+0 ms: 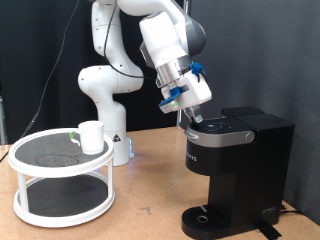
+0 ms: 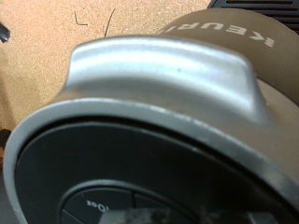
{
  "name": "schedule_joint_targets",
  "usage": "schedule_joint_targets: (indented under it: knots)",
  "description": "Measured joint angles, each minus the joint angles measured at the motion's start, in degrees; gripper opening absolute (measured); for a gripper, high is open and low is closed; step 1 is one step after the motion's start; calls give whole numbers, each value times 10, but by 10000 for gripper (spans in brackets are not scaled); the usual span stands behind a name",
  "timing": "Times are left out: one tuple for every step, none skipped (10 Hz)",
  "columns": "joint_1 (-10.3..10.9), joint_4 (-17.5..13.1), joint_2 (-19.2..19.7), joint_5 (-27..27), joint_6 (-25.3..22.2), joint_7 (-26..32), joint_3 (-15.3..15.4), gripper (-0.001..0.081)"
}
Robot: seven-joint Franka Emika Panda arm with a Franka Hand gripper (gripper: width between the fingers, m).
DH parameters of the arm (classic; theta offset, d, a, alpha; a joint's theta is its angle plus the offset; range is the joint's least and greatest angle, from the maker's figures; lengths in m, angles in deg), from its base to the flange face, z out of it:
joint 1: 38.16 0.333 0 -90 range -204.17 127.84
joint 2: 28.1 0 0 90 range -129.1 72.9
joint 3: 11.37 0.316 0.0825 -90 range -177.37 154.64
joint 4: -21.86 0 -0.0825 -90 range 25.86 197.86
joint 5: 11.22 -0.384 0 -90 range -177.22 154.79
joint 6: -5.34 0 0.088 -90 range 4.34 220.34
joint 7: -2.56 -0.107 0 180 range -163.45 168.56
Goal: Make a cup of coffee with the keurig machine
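In the wrist view the machine fills almost everything, seen from very close and blurred. A silver lid edge sweeps across the middle, dark control buttons lie below it and are cut off at the frame's edge, and part of the brand lettering shows on the black body beyond. Only a blurred fingertip edge appears at the bottom of this view, so it gives nothing on how the pincer stands.

In the exterior view the machine stands at the right, its lid down. Its round drip base at the bottom is partly cut off by the frame's bottom edge, and nothing stands on that base. The gripper hangs just over the front edge of the lid, beside the silver-edged panel. Its fingertips are small and dark against the black lid, and they are pressed together; I cannot tell whether they touch the lid. Nothing shows between them.

Well apart, at the exterior view's left, a white two-tier rack stands on the table. The cup sits upright on its top tier, near the right rim. What the cup contains cannot be seen. The lower tier is only partly visible through the legs.

The arm's white base rises behind the rack.
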Motion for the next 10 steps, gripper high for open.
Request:
schedule_joint_targets:
  knots:
    - [0,-1,-1,-12,-5,2,-2,0]
    - [1,-3,-1,-32,-16,10,-7,0]
    - [1,-6,-3,-57,-32,25,-13,0]
    - [3,-11,-7,-86,-47,41,-20,0]
    - [4,-17,-13,-115,-59,55,-28,0]
    - [4,-24,-19,-137,-73,61,-35,0]
    - [4,-33,-26,-150,-90,61,-41,0]
    - [3,-43,-32,-151,-115,61,-47,0]
    - [-1,-55,-37,-147,-157,61,-55,0]
    - [-1,-52,-37,-147,-144,61,-53,0]
